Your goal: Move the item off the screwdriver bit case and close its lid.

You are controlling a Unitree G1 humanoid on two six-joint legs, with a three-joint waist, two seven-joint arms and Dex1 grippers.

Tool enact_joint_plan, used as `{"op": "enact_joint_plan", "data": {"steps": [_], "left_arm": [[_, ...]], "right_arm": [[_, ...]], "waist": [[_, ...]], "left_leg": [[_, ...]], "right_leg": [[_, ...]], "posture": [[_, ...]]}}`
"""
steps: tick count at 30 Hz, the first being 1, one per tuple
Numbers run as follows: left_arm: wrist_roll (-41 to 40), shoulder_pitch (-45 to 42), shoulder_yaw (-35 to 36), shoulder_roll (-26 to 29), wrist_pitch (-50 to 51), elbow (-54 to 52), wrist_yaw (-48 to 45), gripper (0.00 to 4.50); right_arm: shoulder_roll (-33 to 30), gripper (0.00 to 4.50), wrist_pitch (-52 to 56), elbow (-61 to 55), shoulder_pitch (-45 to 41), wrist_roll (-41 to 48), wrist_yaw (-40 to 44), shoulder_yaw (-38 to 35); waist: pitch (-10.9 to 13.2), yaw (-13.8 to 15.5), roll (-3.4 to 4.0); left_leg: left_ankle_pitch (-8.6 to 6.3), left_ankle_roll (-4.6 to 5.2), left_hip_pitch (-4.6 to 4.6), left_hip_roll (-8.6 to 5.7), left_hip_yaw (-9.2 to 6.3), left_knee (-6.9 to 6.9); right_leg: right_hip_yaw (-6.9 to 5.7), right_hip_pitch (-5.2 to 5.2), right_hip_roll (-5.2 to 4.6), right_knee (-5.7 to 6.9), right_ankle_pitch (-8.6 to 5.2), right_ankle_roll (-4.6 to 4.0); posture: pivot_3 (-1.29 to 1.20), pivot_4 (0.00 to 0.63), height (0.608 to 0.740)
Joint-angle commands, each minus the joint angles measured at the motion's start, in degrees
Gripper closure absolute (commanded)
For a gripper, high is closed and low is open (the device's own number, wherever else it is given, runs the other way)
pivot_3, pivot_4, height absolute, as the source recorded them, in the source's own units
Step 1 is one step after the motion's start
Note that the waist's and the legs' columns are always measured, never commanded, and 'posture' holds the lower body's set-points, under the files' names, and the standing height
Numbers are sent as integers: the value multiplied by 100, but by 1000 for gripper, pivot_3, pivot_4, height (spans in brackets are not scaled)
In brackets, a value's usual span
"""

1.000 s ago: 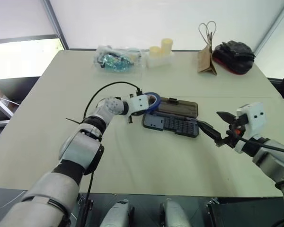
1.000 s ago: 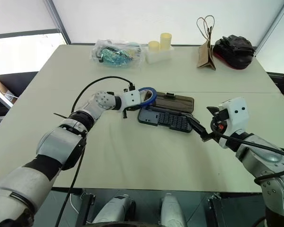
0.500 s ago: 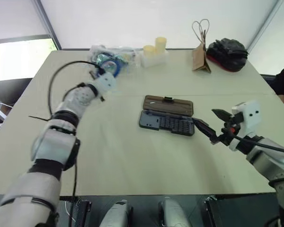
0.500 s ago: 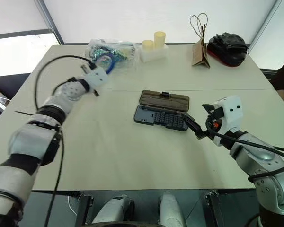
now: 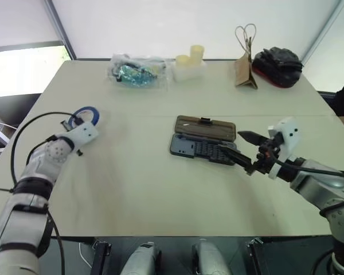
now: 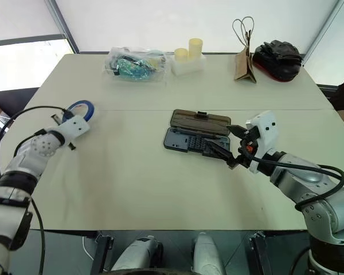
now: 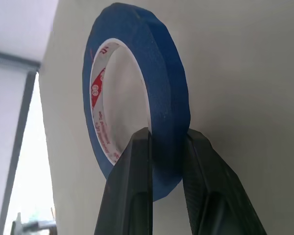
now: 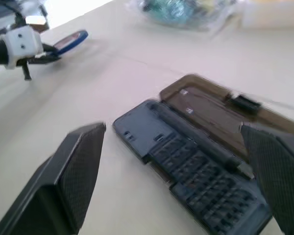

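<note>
The blue tape ring (image 5: 84,116), clamped in the left tool (image 7: 165,147), has been carried off the bit case (image 5: 204,149) toward nine o'clock; the lid (image 5: 206,126) stays open, the right tool (image 5: 245,152) spread apart.

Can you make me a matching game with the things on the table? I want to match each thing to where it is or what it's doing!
Things:
1. blue tape ring
2. lid
3. right gripper
4. paper bag

Where or how:
A. standing at the far edge of the table, beside a black pouch
B. open, next to the screwdriver bit case
C. pinched between the left gripper's fingers
D. folded back flat on the table

Pairs: 1-C, 2-D, 3-B, 4-A
</note>
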Motion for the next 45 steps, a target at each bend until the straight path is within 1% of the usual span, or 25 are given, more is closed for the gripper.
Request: {"op": "enact_joint_plan", "data": {"steps": [1,4,7,11,12,13,14,16,17,19,21,23,24,25,26,27,29,32,36,38,40,42,43,45], "left_arm": [[-209,168,277,18,385,-486,-45,3877],[-324,217,336,-86,738,-511,-201,3877],[-431,264,419,-160,946,-620,-266,2860],[-378,323,463,-190,1029,-755,-164,876],[-291,343,437,-153,896,-802,-66,401],[-337,383,531,-129,643,-931,25,71],[-443,435,664,-116,429,-1086,73,71],[-811,560,892,-135,144,-1403,-171,71],[-1238,621,1141,-120,296,-1659,-520,71],[-1801,707,1414,-49,581,-1997,-1076,71],[-2004,747,1438,200,1048,-2151,-1613,71],[-2792,492,1467,704,1970,-2413,-3053,71],[-3086,382,1441,864,2314,-2555,-3565,71],[-3312,280,1380,962,2642,-2692,-3942,71],[-3409,230,1330,1001,2830,-2776,-4098,71],[-3492,142,1291,973,2844,-2812,-4251,71],[-3542,-236,1184,721,2930,-2634,-4275,71],[-3184,-1059,611,85,2435,-1865,-4530,71],[-2503,-2414,18,-810,1343,106,-4578,71],[-2293,-2813,-87,-1018,888,800,-4540,71],[-2029,-3372,-203,-1394,356,1584,-4286,71],[-1959,-3798,-186,-1750,68,2056,-4295,71],[-2035,-3908,-130,-1860,84,2152,-4569,71],[-2235,-3970,-70,-1931,352,2125,-5489,71]], "right_arm": [[-76,0,-1,-154,-83,210,78,-80],[-236,0,78,-117,-54,248,243,-14],[-444,0,160,-252,76,338,455,95],[-478,0,121,-246,114,322,434,93],[-477,0,117,-247,121,322,431,88],[-473,0,122,-250,132,329,425,80],[-470,0,129,-253,144,333,415,73],[-479,0,129,-246,197,335,419,30],[-466,0,130,-200,265,374,434,-60],[-451,0,114,-119,377,435,471,-209],[-435,0,80,-1,473,517,530,-373],[-476,0,-24,263,543,474,667,-551],[-492,0,-69,355,543,426,710,-571],[-504,0,-117,435,530,363,750,-553],[-511,0,-149,475,517,323,774,-527],[-507,0,-191,521,501,274,793,-485],[-498,0,-261,596,470,177,818,-417],[-437,0,-328,607,395,89,764,-324],[-442,0,-395,559,260,-103,684,-170],[-453,0,-401,541,223,-181,648,-132],[-468,0,-394,441,207,-257,535,-173],[-470,0,-393,407,136,-423,307,-224],[-501,0,-417,479,42,-640,153,-152],[-542,0,-352,825,-306,-1111,-203,123]], "waist": [[0,6,0],[0,-2,0],[-2,-9,0],[-7,0,7],[-8,7,7],[-8,9,7],[-8,8,7],[-8,5,7],[-7,8,7],[-6,1,4],[-6,-15,4],[-6,-39,5],[-5,-41,6],[-4,-43,8],[-4,-22,9],[-4,-3,11],[-5,20,13],[-6,87,11],[-3,104,4],[-2,58,3],[-2,-7,2],[-1,-10,0],[-1,-10,1],[-1,-40,1]], "left_leg": [[0,0,0,-1,0,0],[0,0,1,-1,0,0],[0,0,2,-1,1,0],[0,0,4,-2,3,0],[0,0,5,-3,3,1],[0,0,6,-3,3,1],[0,0,6,-3,3,0],[0,0,6,-2,3,0],[0,0,6,-2,3,0],[0,0,2,0,2,1],[0,0,3,1,2,1],[0,0,4,2,2,-1],[0,0,5,4,4,-3],[0,0,4,4,4,-3],[0,0,5,3,4,-3],[0,0,5,2,3,-2],[0,0,6,-1,1,2],[0,1,6,-3,0,12],[-1,3,-1,-5,3,25],[-4,6,-2,-5,6,21],[-4,6,-2,-4,8,10],[-4,6,-2,-3,8,8],[-4,6,-2,-3,8,8],[-4,6,-3,-4,10,10]], "right_leg": [[0,0,-1,0,0,0],[-1,2,-1,0,0,0],[-2,2,-1,0,0,0],[-1,4,-4,0,0,0],[-1,6,-5,0,0,0],[-2,7,-5,0,0,0],[-2,7,-5,-1,0,0],[-2,6,-5,-3,0,0],[-2,6,-5,-2,0,0],[-3,6,-4,-5,0,0],[-4,6,-4,-6,0,0],[-4,5,-3,-6,0,0],[-3,5,-1,-6,0,0],[-4,5,-1,-6,0,0],[-4,5,-1,-6,0,0],[-4,7,-2,-6,0,0],[-4,13,-4,-6,0,0],[-8,18,-3,-8,0,0],[-15,17,-2,-8,0,0],[-15,14,-4,-6,0,0],[-15,10,-5,-4,0,0],[-16,9,-5,-4,0,0],[-16,9,-4,-4,0,0],[-15,8,-6,-3,0,0]], "posture": [[0,150,740],[0,150,740],[0,150,740],[0,150,740],[0,150,740],[0,150,740],[0,150,740],[0,150,740],[0,150,740],[0,150,740],[0,150,740],[0,150,740],[0,150,740],[0,150,740],[0,150,740],[0,150,740],[0,150,740],[0,150,740],[0,150,740],[0,150,740],[0,150,740],[0,150,740],[0,150,740],[0,150,740]]}}
